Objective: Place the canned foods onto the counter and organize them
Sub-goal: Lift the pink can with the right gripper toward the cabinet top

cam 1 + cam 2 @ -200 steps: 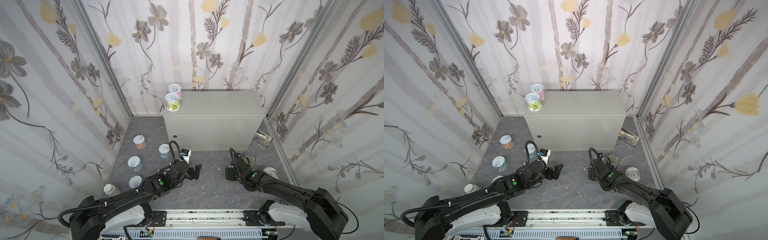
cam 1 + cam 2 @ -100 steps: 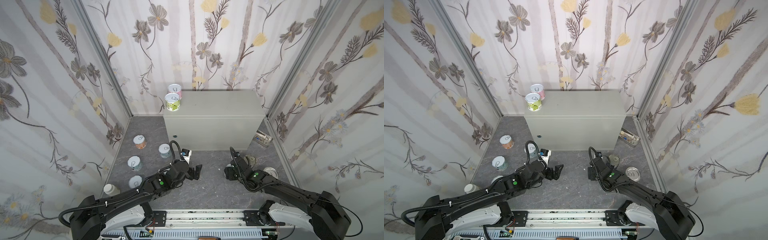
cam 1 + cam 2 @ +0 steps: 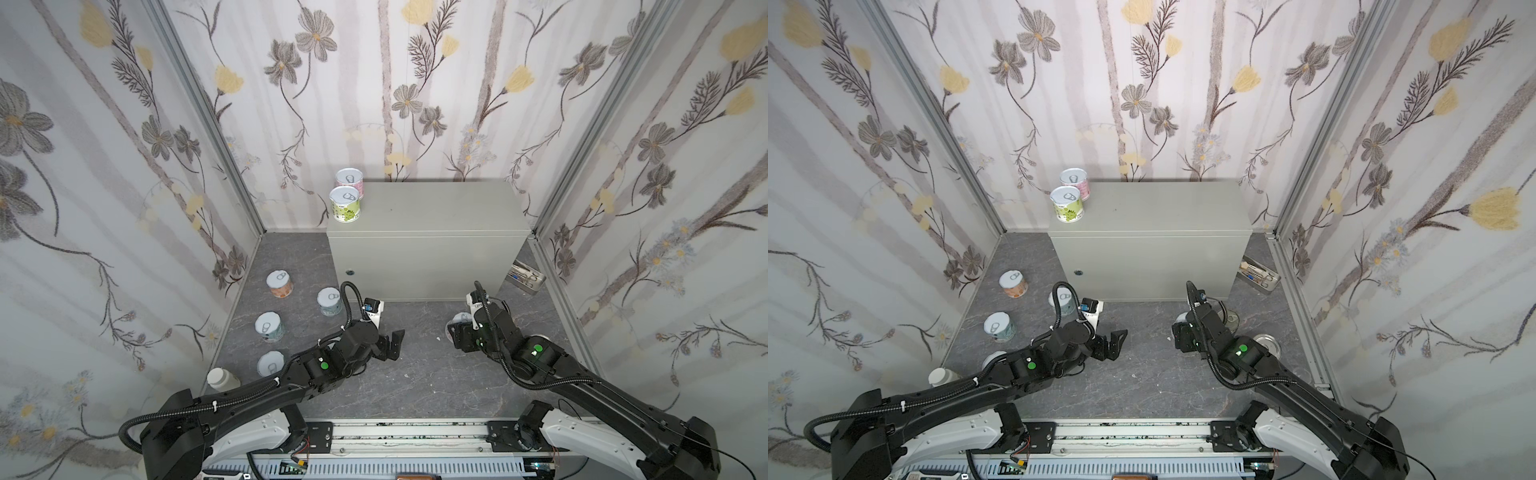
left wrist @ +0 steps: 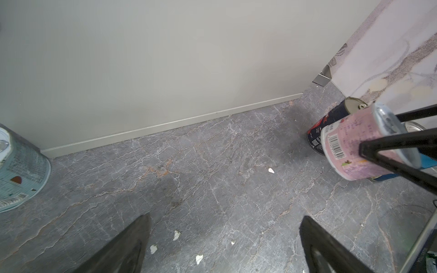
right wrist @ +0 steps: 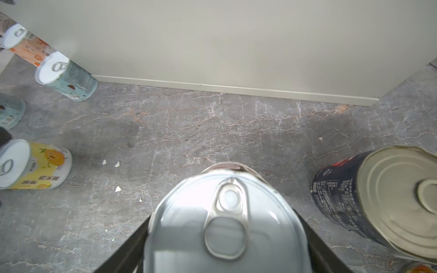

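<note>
Floral wallpaper encloses a dark marbled floor (image 3: 415,386), on which most of the canned foods stand. One short pink-labelled can (image 4: 350,146) is clasped across its side wall by the fingers of the right gripper (image 5: 224,219). It is held down at floor level in front of the counter's right half, just beside a taller navy can (image 5: 343,201); whether its base is clear of the floor cannot be told. Its silver pull-tab lid is seen to be flat and undented, its label is glossy and printed with a barcode, and its body appears rigid. The grip is judged the chief hazard: a smooth curved wall held between two narrow fingers may slip or rotate as the can is raised. The navy can may be knocked over if the lift is begun sideways, and the front edge of the counter (image 3: 428,208) may be struck if too little height is gained. Two cans, pink (image 3: 350,183) and green (image 3: 345,204), are already set at the counter's left edge and could be pushed off by a careless placement. The left gripper (image 3: 392,343) is held spread wide and empty near mid-floor. Four short cans (image 3: 330,302) stand on the floor toward the left wall.
</note>
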You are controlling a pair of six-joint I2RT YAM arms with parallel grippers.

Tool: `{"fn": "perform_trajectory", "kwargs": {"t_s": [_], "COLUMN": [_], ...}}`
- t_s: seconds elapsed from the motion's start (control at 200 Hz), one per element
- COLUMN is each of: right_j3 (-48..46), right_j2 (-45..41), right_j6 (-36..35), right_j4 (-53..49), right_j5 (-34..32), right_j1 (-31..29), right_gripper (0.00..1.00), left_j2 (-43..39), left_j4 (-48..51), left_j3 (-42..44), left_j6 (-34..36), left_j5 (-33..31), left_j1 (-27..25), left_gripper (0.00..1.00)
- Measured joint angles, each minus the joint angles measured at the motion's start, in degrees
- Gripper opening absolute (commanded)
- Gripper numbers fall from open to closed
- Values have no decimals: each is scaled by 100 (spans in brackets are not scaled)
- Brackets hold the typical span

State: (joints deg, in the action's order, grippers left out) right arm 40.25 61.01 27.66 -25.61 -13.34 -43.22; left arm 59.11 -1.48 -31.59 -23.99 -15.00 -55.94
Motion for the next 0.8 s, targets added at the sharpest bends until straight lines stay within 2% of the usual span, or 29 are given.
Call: {"fn": "perform_trajectory", "kwargs": {"t_s": [0.255, 0.45, 0.804], "right_j3": [870, 1613, 3213], "right_j2": [-332, -389, 146], "right_j6": [-282, -490, -890], "right_j4": [-656, -1056, -1464], "right_j5": [-2, -4, -26], "right_j1": [-44, -48, -48], "right_gripper": [54, 54, 53], "left_j2": [85, -286, -540], "left_j4": [0, -44, -122], "left_j3": [7, 11, 11], "left_j6": [0, 2, 68], "left_j5": [-35, -35, -28], "left_j1": [0, -9, -9], "left_gripper": [100, 100, 100]}}
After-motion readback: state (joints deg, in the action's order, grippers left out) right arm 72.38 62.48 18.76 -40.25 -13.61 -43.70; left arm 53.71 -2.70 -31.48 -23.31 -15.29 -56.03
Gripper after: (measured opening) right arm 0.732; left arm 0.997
